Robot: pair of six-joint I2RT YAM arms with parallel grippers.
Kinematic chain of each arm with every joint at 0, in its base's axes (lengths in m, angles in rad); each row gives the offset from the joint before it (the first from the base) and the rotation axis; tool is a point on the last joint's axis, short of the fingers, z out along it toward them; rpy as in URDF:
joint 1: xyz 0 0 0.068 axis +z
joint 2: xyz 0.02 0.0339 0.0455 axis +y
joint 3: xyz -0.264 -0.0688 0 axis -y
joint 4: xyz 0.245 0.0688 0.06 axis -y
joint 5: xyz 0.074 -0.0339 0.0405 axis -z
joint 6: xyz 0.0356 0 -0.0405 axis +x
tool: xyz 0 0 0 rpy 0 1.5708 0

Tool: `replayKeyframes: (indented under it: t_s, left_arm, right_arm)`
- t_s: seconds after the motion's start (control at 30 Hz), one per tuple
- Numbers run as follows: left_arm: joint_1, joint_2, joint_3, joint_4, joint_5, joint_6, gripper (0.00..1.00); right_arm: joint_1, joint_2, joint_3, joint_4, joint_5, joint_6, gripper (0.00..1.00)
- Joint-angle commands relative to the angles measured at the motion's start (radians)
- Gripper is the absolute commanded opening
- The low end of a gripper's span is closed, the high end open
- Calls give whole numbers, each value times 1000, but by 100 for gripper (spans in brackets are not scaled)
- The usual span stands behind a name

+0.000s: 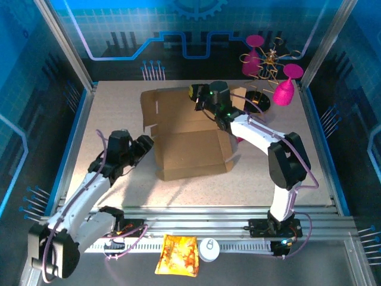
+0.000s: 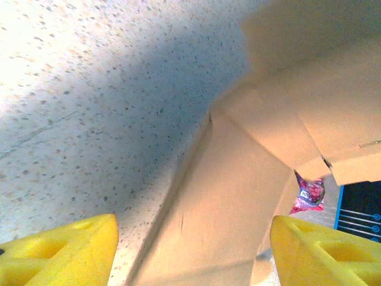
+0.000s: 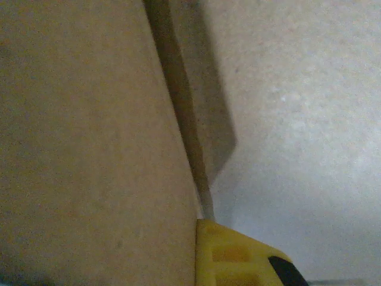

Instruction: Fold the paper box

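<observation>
Paper box [image 1: 190, 140] centre of table [image 1: 113, 113]; left gripper [image 1: 147, 145] just left; snack bag [image 1: 177, 255] well before.

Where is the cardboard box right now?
Top view: the cardboard box lies centrally, the left end effector at its left edge, the right end effector over its far side.

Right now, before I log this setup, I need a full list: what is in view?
paper box: one, brown, middle of the table, flaps open
snack bag: one, orange-yellow, near edge between the arm bases
disc: one, white, just right of the bag
goblets: two, pink, on a gold wire stand, far right
snack packet: one, purple-pink, beyond the box
table: one, speckled beige
left gripper: yellow fingers, open, at the box's left side
right gripper: yellow fingers, at the far flap, state unclear
</observation>
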Motion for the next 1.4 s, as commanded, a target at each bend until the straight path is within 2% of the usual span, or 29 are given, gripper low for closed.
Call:
replayKeyframes:
  t_s: [0.0,0.13,0.23,0.4,0.5,0.7,0.9,1.03,1.23,1.37]
  left_arm:
    - [37,-59,15,-91,41,66,67]
    - [102,-66,60,-95,36,101,63]
    - [183,-42,91,-90,52,103,57]
    - [263,16,146,-67,79,127,55]
    - [273,45,162,-58,91,133,56]
    - [273,44,137,-37,104,116,57]
    - [276,54,147,-89,110,202,57]
    - [296,66,141,-112,115,252,50]
    - [304,123,137,-78,151,304,45]
    - [307,181,144,-50,162,355,36]
  right_arm:
    - [12,28,-30,155,0,-80,0]
    - [19,60,-65,285,-6,-111,0]
    - [27,69,-100,354,-9,-139,0]
    - [52,53,-184,391,-11,-135,0]
    - [73,40,-222,404,6,-133,0]
    - [85,95,-224,453,-38,-152,0]
    - [90,84,-293,459,-38,-163,0]
    - [75,100,-299,460,-72,-192,0]
    - [72,109,-310,467,-73,-190,0]
    - [67,111,-298,444,-83,-188,0]
